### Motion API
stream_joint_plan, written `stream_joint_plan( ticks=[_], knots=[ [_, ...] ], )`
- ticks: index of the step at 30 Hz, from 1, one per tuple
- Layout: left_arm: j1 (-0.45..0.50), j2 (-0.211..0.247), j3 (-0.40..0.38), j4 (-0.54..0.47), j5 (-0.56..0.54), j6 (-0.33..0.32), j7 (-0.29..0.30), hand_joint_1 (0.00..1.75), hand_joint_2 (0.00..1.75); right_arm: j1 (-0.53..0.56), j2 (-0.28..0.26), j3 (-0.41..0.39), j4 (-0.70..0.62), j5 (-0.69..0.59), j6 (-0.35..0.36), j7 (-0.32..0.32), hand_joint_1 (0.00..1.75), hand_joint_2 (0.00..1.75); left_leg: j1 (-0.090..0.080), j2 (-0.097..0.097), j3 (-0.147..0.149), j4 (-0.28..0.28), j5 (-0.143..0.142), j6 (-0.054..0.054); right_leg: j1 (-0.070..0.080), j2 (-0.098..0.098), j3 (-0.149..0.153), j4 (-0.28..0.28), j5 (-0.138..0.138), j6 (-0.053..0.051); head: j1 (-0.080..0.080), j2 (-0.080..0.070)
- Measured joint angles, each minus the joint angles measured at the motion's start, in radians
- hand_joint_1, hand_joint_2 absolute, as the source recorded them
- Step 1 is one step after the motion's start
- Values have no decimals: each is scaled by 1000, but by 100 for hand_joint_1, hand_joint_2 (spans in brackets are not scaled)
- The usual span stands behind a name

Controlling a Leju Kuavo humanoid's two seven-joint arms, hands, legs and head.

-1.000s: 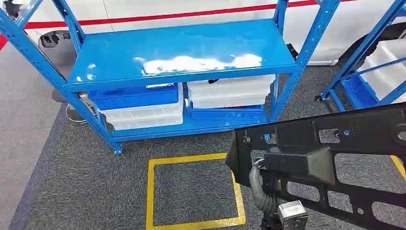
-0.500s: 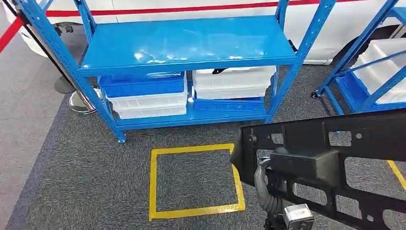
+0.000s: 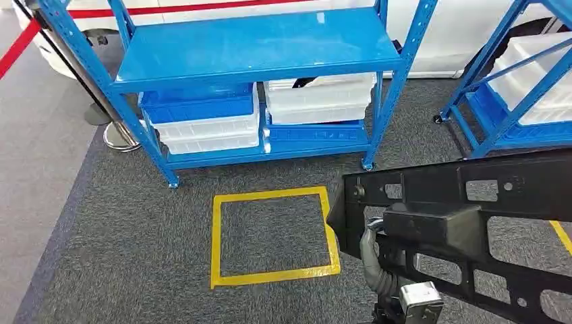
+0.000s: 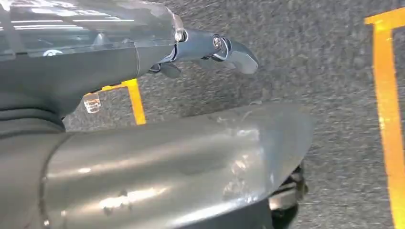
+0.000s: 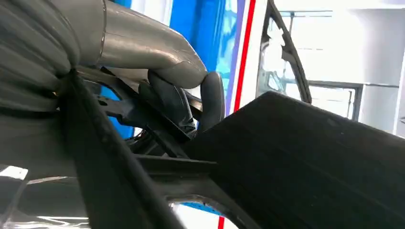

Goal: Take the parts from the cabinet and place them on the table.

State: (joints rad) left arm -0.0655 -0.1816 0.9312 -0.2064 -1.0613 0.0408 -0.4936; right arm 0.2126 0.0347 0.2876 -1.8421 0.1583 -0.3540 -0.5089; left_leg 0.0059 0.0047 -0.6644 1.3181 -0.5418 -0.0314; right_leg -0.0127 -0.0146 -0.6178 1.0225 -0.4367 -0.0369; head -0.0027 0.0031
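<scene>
A large black plastic part (image 3: pixel 465 223) with several cut-outs hangs at the lower right of the head view, above the carpet. My right hand (image 3: pixel 375 264) grips it from beneath near its left end. In the right wrist view the right hand (image 5: pixel 181 95) has its thumb and dark fingers curled over a rib of the black part (image 5: pixel 305 157). The blue cabinet (image 3: pixel 256 44) stands ahead, its upper shelf bare. My left hand (image 4: pixel 210 47) hangs over the carpet, holding nothing, with its fingers stretched out.
White and blue bins (image 3: pixel 202 121) sit on the cabinet's lower shelf. A second blue rack (image 3: pixel 512 101) with white bins stands at the right. A yellow taped square (image 3: pixel 270 233) marks the grey carpet. A stanchion base (image 3: pixel 120 138) and a red rope (image 3: pixel 20 44) are at the left.
The whole picture has shifted: the cabinet and the yellow square now sit higher and farther, so the camera has moved. The black part stays in my right hand.
</scene>
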Motion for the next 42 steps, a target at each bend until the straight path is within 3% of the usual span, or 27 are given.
stream_joint_plan(
  ticks=[2,4,5,8,9,10,12,13,15,17,18,19,20,23,24,25,27,28,29,30,32,33,35,36,38,39,42],
  knots=[
    [-1,0,0,0,0,0,0,0,0,0,0,0,0,0,0,2,175,175,0,-1,106,-111,68,5,-1,1,-39,10,23,6,0,0],
    [-7,1,-1,0,0,0,0,0,0,0,0,0,0,0,-1,4,175,175,-7,-3,259,-326,-10,18,3,2,-52,15,43,17,0,0],
    [-10,1,-1,0,0,0,0,0,0,-1,0,0,0,2,-1,4,175,175,-8,-2,274,-367,-28,21,0,-1,-52,12,55,23,2,0],
    [-7,1,-1,0,-3,-2,2,0,0,0,0,-1,0,6,-2,8,175,175,-10,0,246,-371,14,41,2,0,-52,-11,97,44,2,0],
    [-9,1,-1,0,-5,-2,3,0,0,2,0,-3,0,8,-3,9,175,175,-5,9,236,-372,31,49,-4,6,-64,6,55,46,0,0],
    [-9,1,-1,0,-5,-1,3,0,0,2,0,-3,0,8,-5,9,175,175,-6,9,217,-371,45,63,-4,9,-76,51,-22,47,4,0],
    [-8,1,-1,0,-6,-1,3,0,0,2,0,-6,0,8,-6,11,175,175,-9,10,177,-361,71,66,-4,10,-96,188,-150,50,5,0],
    [-8,0,-1,0,-6,-2,4,0,0,2,0,-8,0,8,-8,11,175,175,-11,10,158,-356,84,66,-4,10,-102,255,-170,52,5,0],
    [-8,0,-2,0,-6,-2,4,0,0,3,0,-8,0,8,-10,11,175,175,-11,12,109,-337,108,61,-5,10,-84,315,-103,54,5,0],
    [-8,0,-2,0,-6,-2,4,0,0,2,0,-8,0,8,-11,11,175,175,-11,12,61,-315,126,55,-6,10,0,237,-34,51,5,0],
    [-9,1,-2,0,-6,-2,4,0,0,1,0,-8,0,8,-11,11,175,175,-12,11,47,-302,133,50,-9,10,68,156,-52,51,4,0],
    [-8,1,-2,0,-6,-2,4,0,0,-2,0,-8,0,8,-11,12,175,175,-19,8,32,-290,137,45,-3,10,145,42,-112,48,6,0],
    [-8,0,-2,0,-6,-2,4,0,0,-3,0,-8,0,9,-11,12,175,175,-18,8,29,-286,145,40,-1,13,171,-10,-144,38,3,0],
    [-1,1,-2,0,-6,-1,5,0,0,3,0,-8,0,13,-14,13,175,175,-13,7,11,-293,184,22,3,11,139,-7,-112,16,5,0],
    [-1,1,-2,0,-7,-2,6,0,0,2,0,-9,0,20,-16,13,175,175,-7,6,2,-283,155,14,0,5,123,-7,-98,6,5,0],
    [0,1,-2,0,-7,0,6,0,0,3,0,-9,0,25,-18,14,175,175,-6,5,-10,-254,93,7,0,6,107,-7,-87,-1,2,0],
    [6,1,-2,0,-11,0,6,0,0,8,2,-9,0,35,-21,15,175,175,-2,5,-37,-124,-34,-3,1,6,74,-5,-58,-7,-2,0],
    [6,1,-2,0,-16,-2,6,0,0,12,2,-9,0,39,-21,15,175,175,-2,4,-46,-49,-68,-4,3,6,54,-3,-43,-7,-2,0],
    [5,1,-3,0,-19,-6,8,0,0,13,2,-9,0,42,-23,15,175,175,-2,4,-44,-5,-64,-5,4,5,35,0,-32,-6,-2,0],
    [5,1,-5,0,-22,-11,9,0,0,14,3,-9,0,45,-26,15,175,175,-2,4,-24,10,-28,-4,4,3,13,4,-18,-6,-2,0],
    [5,1,-6,0,-25,-16,10,0,0,15,3,-9,0,47,-30,15,175,175,-3,4,64,-67,53,4,5,3,-23,14,4,-2,-2,0],
    [4,1,-7,0,-26,-16,11,0,0,15,3,-9,0,47,-31,15,175,175,-5,3,128,-141,65,11,7,4,-37,17,14,0,-2,0],
    [-2,3,-8,0,-27,-16,10,0,0,16,4,-9,0,47,-33,15,175,175,-12,2,244,-318,1,27,10,4,-47,19,32,8,-1,0],
    [-5,3,-8,0,-27,-16,10,0,0,15,5,-9,0,48,-33,15,175,175,-13,2,256,-356,-20,30,7,-1,-50,17,45,16,-1,0],
    [-4,3,-8,0,-29,-16,10,0,0,16,6,-9,0,48,-32,15,175,175,-21,2,241,-355,1,44,1,-4,-51,3,74,30,-1,0],
    [-2,2,-8,0,-31,-16,11,0,0,18,6,-9,0,49,-32,15,175,175,-6,5,236,-373,26,51,4,-2,-58,5,73,34,-2,0],
    [-1,3,-8,0,-33,-16,14,0,0,22,6,-9,2,50,-32,17,175,175,-11,11,185,-371,68,63,-2,9,-87,131,-119,44,0,0]
  ],
)
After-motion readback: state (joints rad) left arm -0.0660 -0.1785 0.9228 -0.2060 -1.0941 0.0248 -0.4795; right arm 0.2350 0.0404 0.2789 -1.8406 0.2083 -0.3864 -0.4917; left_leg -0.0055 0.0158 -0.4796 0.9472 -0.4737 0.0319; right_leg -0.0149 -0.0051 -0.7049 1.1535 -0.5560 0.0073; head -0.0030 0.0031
